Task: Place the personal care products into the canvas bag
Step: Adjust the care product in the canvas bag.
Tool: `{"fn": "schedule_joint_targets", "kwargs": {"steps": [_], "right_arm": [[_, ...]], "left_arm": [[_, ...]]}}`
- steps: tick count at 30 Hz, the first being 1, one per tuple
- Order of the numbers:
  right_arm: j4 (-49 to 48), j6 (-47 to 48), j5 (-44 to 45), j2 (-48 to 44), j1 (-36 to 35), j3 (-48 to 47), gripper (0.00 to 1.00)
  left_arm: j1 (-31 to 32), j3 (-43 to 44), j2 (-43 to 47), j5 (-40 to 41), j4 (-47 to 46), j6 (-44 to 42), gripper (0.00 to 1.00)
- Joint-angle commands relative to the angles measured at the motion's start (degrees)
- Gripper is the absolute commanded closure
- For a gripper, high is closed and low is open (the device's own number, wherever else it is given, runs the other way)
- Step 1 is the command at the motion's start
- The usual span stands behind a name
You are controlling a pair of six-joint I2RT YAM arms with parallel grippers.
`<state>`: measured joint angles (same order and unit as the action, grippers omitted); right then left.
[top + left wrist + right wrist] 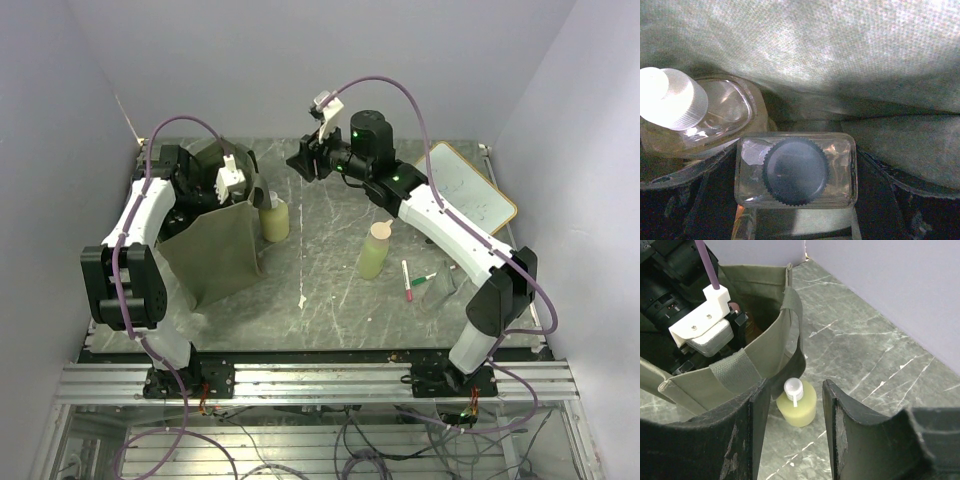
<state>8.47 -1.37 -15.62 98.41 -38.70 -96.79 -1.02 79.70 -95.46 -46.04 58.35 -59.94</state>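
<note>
Toward the far left corner of the grey marbled tabletop (330, 300) stands a boxy olive-green canvas bag (215, 255), mouth open. The left arm reaches down into it. Its pincer (228, 190) stands wide, one jaw on each side of a clear rectangular plastic bottle with a black ribbed cap (796, 172), seen cap-on from above. The jaws press the bottle and hold it. A clear bottle with a white cap (695, 117) leans beside it inside the bag.

Just outside the bag, beside its right wall and under a drooping handle, a squat pale yellow-green bottle with a white cap (796, 402) stands upright, long axis vertical. The right pincer (303, 162) hovers above it, partly open and empty. From the wrist, the bottle shows straight ahead and below, framed in the gap between the jaws. The right arm is judged the nearer free one.

Another pale yellow-green bottle with a beige cap (374, 252) waits near the tabletop's middle.
</note>
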Motion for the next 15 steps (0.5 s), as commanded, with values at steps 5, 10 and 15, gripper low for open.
{"fn": "schedule_joint_targets", "kwargs": {"steps": [5,10,15], "right_arm": [[-0.6,1.3,0.7,-2.5,0.5,1.2,0.53],[-0.6,1.4,0.8,-2.7,0.6,1.5,0.53],[-0.6,1.5,0.7,-3.0,0.6,2.0,0.52]], "left_arm": [[1.0,0.0,2.1,-3.9,-3.8,-0.6,0.67],[1.1,0.5,2.3,-3.5,-3.8,-0.4,0.64],[1.1,0.2,2.9,-2.6,-5.1,0.6,0.6]]}}
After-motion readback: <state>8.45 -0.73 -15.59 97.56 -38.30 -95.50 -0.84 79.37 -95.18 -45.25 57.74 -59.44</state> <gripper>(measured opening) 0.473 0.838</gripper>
